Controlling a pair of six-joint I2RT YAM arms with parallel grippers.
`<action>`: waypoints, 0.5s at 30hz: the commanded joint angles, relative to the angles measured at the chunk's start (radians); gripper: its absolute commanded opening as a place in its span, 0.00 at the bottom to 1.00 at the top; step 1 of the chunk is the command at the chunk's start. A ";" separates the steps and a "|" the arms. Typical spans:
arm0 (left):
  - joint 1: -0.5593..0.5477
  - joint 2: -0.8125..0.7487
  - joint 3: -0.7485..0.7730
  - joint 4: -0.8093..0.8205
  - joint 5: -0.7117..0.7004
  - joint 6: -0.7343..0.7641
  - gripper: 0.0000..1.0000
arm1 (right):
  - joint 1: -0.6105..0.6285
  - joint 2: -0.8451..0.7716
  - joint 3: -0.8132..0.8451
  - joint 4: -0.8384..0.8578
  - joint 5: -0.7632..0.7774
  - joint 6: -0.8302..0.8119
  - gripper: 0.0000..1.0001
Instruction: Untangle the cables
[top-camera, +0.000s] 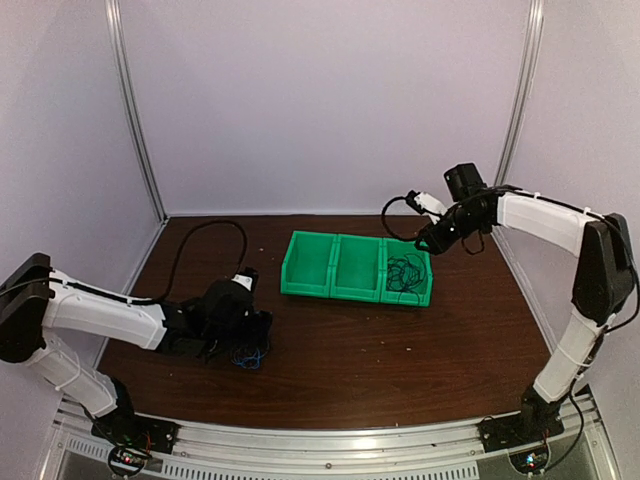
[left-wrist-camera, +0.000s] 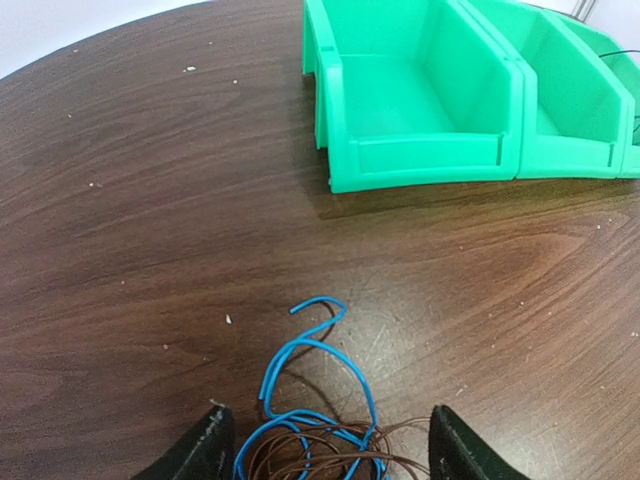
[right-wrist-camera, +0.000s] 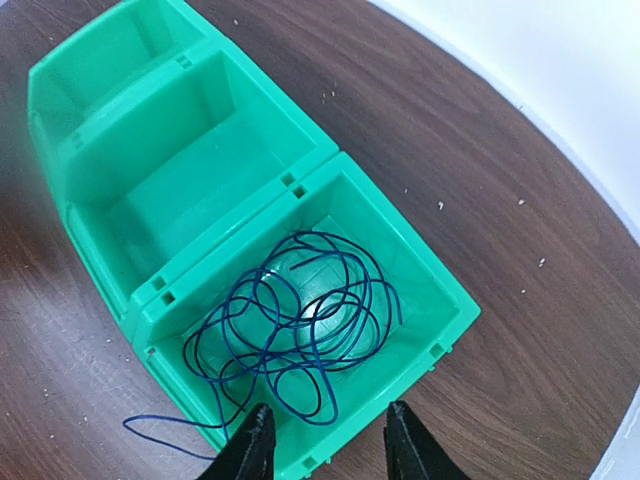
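Left wrist: left pincer (left-wrist-camera: 325, 420) is sitting open around thin blue and brown wires (left-wrist-camera: 310, 440), right pincer (right-wrist-camera: 327, 420) open too; I'd be pinching one strand.

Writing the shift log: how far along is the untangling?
Done: one dark blue cable lies coiled in the right-hand bin, under the open right pincer. In hand: the open left pincer straddles a blue-and-brown tangle on the table. Left: separating that tangle; the other two bins are empty.

Soft, even light — wrist views bend at the edges.
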 joint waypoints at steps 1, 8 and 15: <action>-0.005 -0.013 -0.006 0.015 -0.023 0.000 0.67 | 0.026 -0.125 -0.102 -0.030 -0.057 -0.063 0.35; -0.005 -0.012 -0.004 0.019 -0.017 -0.003 0.67 | 0.118 -0.165 -0.275 -0.031 -0.102 -0.147 0.40; -0.005 -0.013 -0.005 0.011 -0.014 -0.003 0.67 | 0.164 -0.109 -0.273 0.012 -0.066 -0.157 0.47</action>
